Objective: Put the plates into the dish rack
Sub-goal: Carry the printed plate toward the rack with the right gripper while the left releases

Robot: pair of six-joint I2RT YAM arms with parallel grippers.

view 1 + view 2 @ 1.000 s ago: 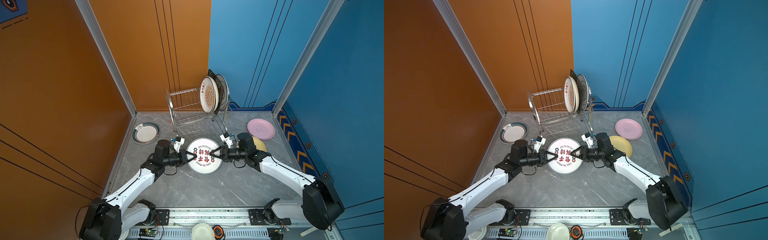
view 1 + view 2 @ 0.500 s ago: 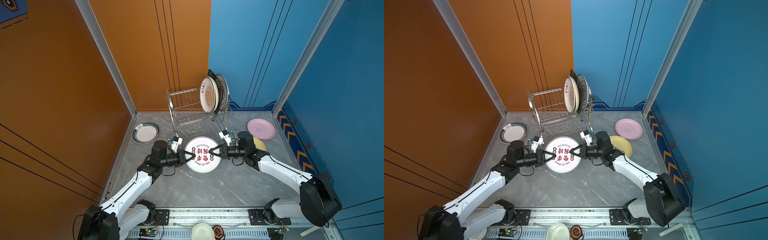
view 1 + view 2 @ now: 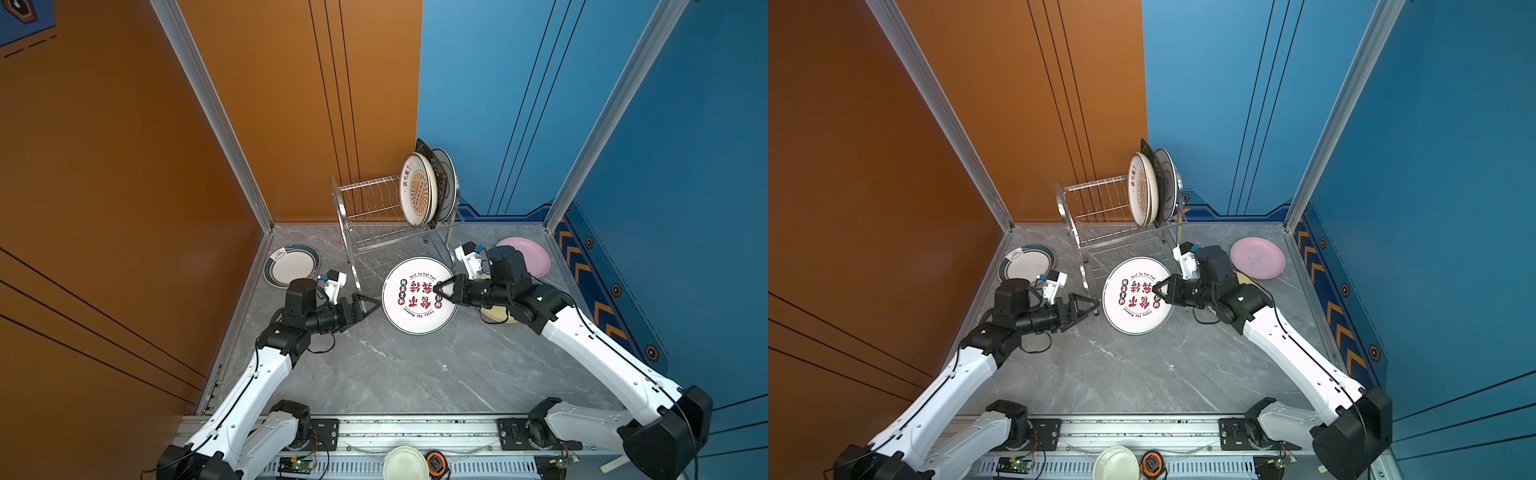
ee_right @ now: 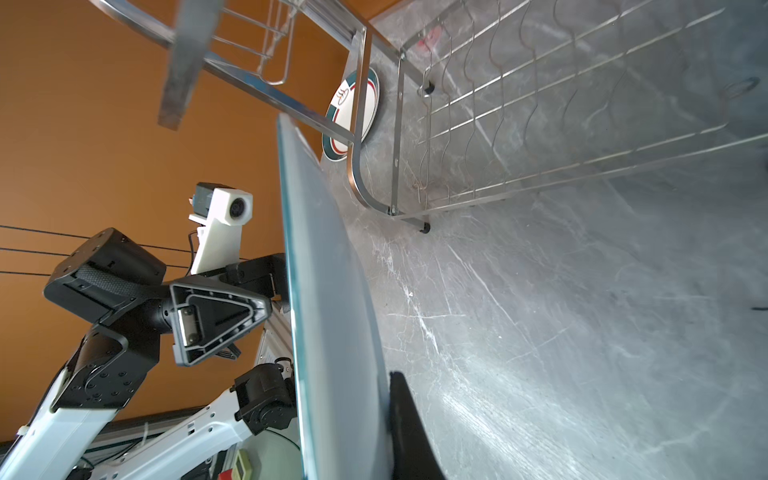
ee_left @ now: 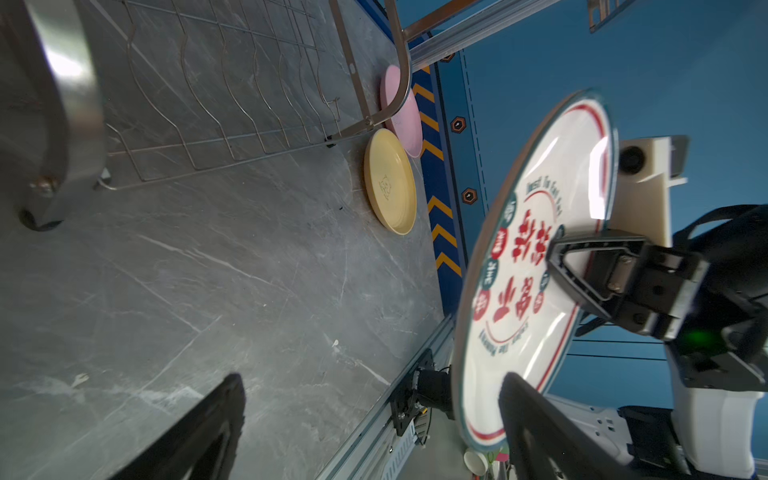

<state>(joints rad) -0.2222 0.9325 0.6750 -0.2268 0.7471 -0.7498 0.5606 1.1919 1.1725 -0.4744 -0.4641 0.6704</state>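
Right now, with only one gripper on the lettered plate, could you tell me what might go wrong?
1. The right gripper pinches the red-lettered plate at one rim only, in mid-air, so it could slip or swing.
2. The open left gripper sits close to the opposite rim and could knock it.
3. The dish rack frame stands close by; a lift could clip it.

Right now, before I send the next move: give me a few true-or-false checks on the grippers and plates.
1. The right gripper is shut on the red-lettered plate. True.
2. The left gripper grips that plate too. False: its jaws stand open.
3. The pink plate stands in the dish rack. False: it lies flat on the table.
4. The orange-sunburst plate stands in the rack's upper tier. True.
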